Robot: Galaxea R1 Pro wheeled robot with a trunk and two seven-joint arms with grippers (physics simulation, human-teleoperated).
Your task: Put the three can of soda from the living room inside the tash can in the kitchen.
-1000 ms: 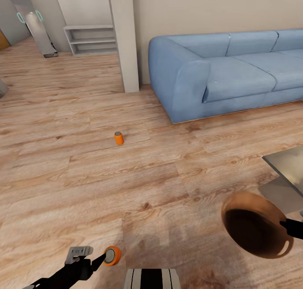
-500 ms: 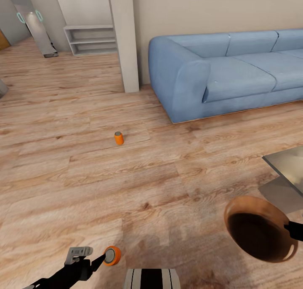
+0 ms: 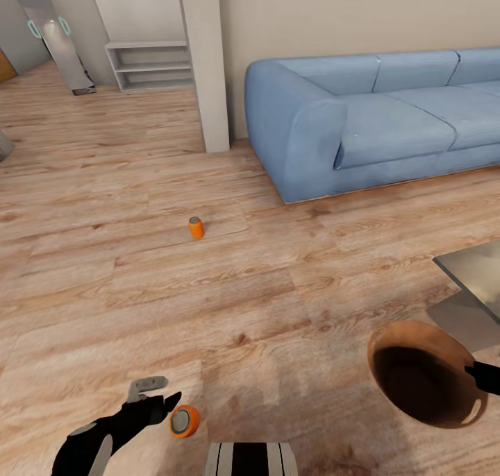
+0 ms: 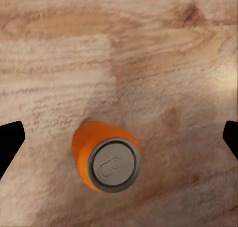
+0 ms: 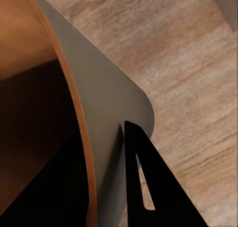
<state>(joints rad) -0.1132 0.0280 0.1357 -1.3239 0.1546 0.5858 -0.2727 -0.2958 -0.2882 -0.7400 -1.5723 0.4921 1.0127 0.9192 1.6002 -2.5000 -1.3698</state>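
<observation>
Two bright orange soda cans with silver tops on the pale wood floor (image 3: 278, 289) of the living room. Far orange can (image 3: 196, 227) upright, out in the open, well apart from both arms, in front of the white pillar (image 3: 205, 60). Near orange can (image 3: 184, 421) upright too, close to the robot's front, just beside the left claw (image 3: 167, 391).

Left claw wide open, with nothing held. From the left wrist, one black finger (image 4: 10, 142) at each side and the near orange can low between them, with floor showing on both sides of it. No touch between fingers and can. Silver top with its pull tab facing up at the camera.

Right claw (image 3: 482, 377) shut tight on the coppery brown round bin (image 3: 417, 382), at the bin's rim on the side away from the left arm. From the right wrist, one black finger (image 5: 144, 177) flat against the outside of the bin's wall, the other a dark shape inside. Bin up off the floor, tilted, its glossy brown inside open to the head camera. Nothing to see inside it.

Big light-blue sofa (image 3: 361, 122) along the far wall. Corner of a low grey table (image 3: 476, 271) just behind the bin. White shelf (image 3: 149, 65) far back, past the pillar.
</observation>
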